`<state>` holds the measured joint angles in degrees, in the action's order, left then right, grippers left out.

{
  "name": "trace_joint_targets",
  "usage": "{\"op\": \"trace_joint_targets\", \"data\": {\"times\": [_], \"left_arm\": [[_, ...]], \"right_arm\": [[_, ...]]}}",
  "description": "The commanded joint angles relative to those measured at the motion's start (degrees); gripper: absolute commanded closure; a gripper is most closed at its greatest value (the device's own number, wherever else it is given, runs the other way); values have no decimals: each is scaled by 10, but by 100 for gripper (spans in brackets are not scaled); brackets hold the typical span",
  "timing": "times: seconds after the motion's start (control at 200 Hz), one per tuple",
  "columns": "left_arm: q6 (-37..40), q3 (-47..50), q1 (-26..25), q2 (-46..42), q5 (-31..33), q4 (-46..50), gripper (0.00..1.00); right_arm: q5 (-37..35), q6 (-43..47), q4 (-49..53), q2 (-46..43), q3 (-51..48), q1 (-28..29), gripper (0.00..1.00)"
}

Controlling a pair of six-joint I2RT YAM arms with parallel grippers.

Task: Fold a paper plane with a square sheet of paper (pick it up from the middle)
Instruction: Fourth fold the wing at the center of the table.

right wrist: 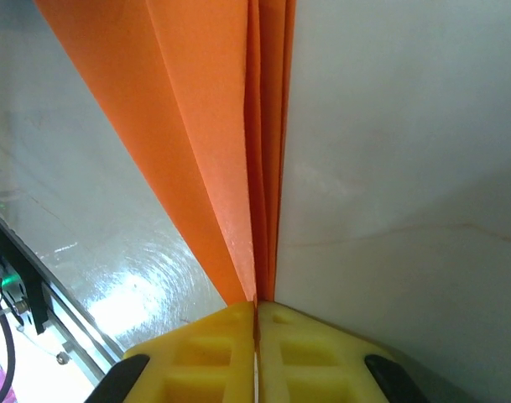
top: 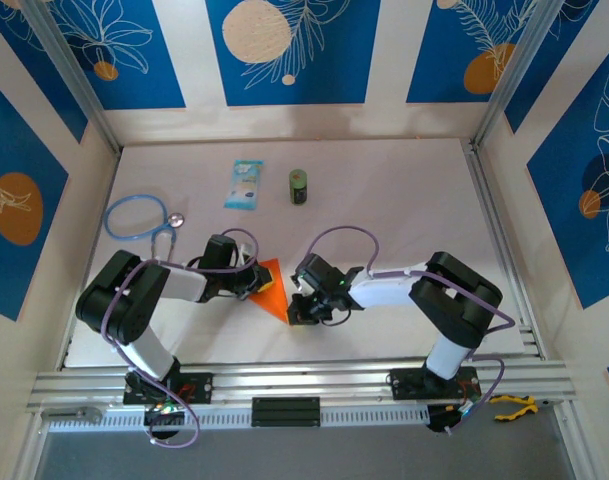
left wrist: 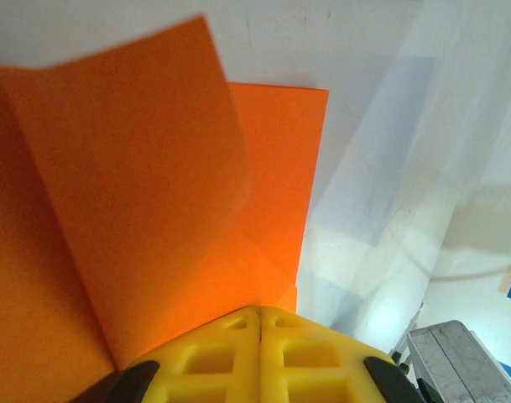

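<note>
Near the front edge of the white counter [top: 404, 200], left jaws and right jaws pinch the half-folded bright orange paper sheet [top: 271, 287]; next move probably calls for a sharpened crease.

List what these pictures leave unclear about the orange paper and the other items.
- Top external: the left jaws and right jaws cover part of the orange paper; outline hidden.
- Left wrist: paper runs off the left edge; a raised flap hides the layers behind.
- Right wrist: its far end is cut by the top edge.
- Top external: print on the blue packet and green can is too small.
</note>
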<state>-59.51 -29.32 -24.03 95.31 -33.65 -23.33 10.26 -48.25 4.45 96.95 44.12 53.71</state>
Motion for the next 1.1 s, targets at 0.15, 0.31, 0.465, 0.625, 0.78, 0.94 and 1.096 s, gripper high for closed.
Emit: {"op": "trace_joint_targets", "data": {"times": [0.15, 0.31, 0.465, 0.625, 0.78, 0.94, 1.096], "left_arm": [[15, 4, 2, 5, 43, 45, 100], [20, 2, 2, 1, 44, 52, 100], [21, 2, 2, 0, 45, 52, 100], [23, 4, 2, -4, 48, 54, 100], [24, 4, 2, -6, 48, 57, 100], [24, 3, 2, -4, 48, 57, 100], [25, 1, 2, -3, 46, 57, 100]], "right_arm": [[11, 11, 141, 3, -4, 19, 91], [-13, 12, 163, -26, 13, 22, 86], [-44, 1, 156, -71, 35, 19, 83], [-58, -36, 69, -89, 28, 8, 85], [-31, -66, -29, -58, 37, -3, 92], [-19, -88, -61, 0, 61, -8, 94], [10, -102, -105, 40, 64, -11, 95]]}}
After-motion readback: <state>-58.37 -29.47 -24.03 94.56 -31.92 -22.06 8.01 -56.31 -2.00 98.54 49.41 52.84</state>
